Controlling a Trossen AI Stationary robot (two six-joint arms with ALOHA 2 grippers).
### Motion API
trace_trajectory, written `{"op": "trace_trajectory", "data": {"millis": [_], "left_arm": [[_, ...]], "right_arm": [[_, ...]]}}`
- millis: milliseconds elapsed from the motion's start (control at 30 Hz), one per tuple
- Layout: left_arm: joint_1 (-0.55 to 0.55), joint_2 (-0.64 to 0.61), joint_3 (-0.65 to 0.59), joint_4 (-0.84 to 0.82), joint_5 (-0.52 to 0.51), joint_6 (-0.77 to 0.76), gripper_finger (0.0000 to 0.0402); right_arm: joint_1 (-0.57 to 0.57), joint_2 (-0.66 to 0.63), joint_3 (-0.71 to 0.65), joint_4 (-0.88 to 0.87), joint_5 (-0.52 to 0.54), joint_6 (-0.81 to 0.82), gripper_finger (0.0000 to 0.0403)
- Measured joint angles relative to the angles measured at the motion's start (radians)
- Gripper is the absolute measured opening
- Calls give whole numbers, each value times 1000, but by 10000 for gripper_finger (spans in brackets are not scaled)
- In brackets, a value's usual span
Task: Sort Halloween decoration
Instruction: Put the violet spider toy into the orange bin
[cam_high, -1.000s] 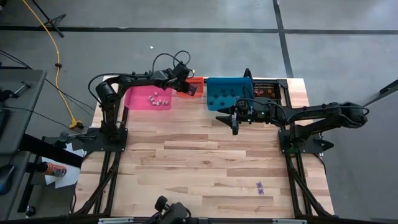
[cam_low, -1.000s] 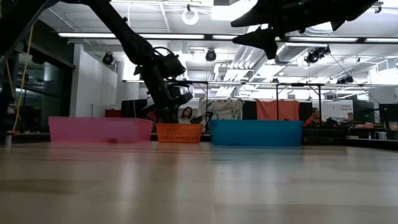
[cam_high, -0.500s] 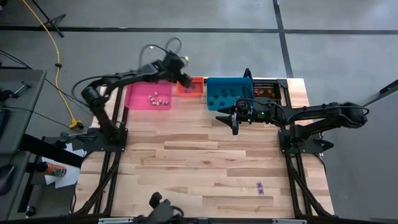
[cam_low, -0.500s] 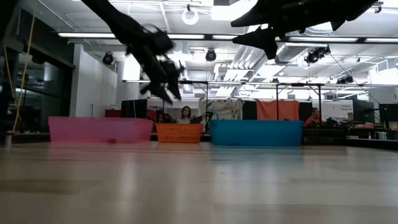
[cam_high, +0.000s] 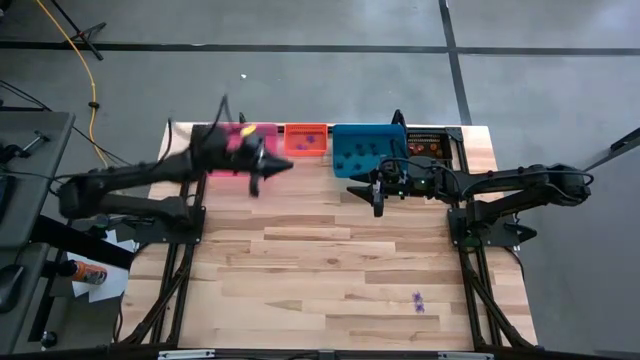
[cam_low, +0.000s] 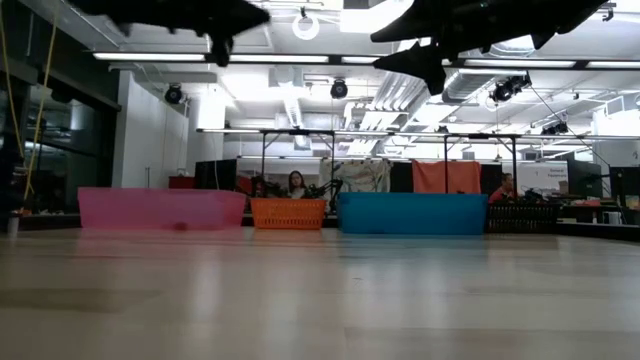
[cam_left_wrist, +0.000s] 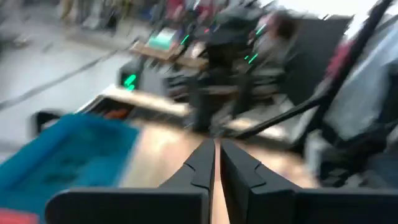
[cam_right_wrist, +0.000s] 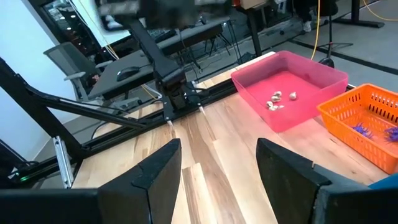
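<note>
My left gripper (cam_high: 258, 180) hangs high over the table by the near edge of the pink bin (cam_high: 265, 133). Its fingers are shut and empty in the left wrist view (cam_left_wrist: 216, 167). My right gripper (cam_high: 378, 196) is open and empty, in front of the blue bin (cam_high: 368, 148), also high in the low view (cam_low: 430, 66). Pale trinkets (cam_right_wrist: 277, 99) lie in the pink bin. Purple trinkets (cam_right_wrist: 368, 129) lie in the orange basket (cam_high: 307, 139). One purple trinket (cam_high: 418, 300) lies on the table near the front right.
A black bin (cam_high: 432, 146) stands right of the blue bin at the far edge. The four bins form a row along the far side in the low view, pink (cam_low: 160, 209) to black. The wooden table (cam_high: 320, 270) stretches in front of them.
My left gripper has risen out of the orange basket and swung quickly toward the table's left and near side, ending high by the pink bin's near edge. The whole left arm has swung out to the left.
</note>
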Motion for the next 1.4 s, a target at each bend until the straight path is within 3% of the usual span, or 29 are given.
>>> {"op": "trace_trajectory", "data": {"millis": [200, 333, 533, 667, 800, 967, 1133, 1233, 1400], "left_arm": [[-218, -145, -262, 355, -199, -83, 3], [-277, -177, -311, 395, -305, -54, 1], [-264, -179, -312, 399, -315, -41, 1], [-253, -179, -312, 398, -315, -41, 1], [-241, -179, -312, 398, -315, -40, 1], [-226, -179, -312, 385, -314, -41, 0], [-219, -179, -312, 385, -314, -40, 0], [-219, -179, -312, 383, -314, -41, 0], [-219, -179, -312, 378, -314, -40, 0]], "right_arm": [[0, 0, 0, 36, -1, -1, 203], [0, 0, 0, 42, -3, -1, 203], [0, 0, 0, 38, -18, 45, 203], [8, 0, 0, -27, -221, 301, 203], [137, 0, 0, -343, -413, 575, 203], [455, 17, 0, -731, -360, 974, 203], [734, 99, 0, -765, -330, 1459, 203], [819, 165, 0, -765, -306, 1641, 203], [830, 270, 0, -767, -252, 1757, 203]]}}
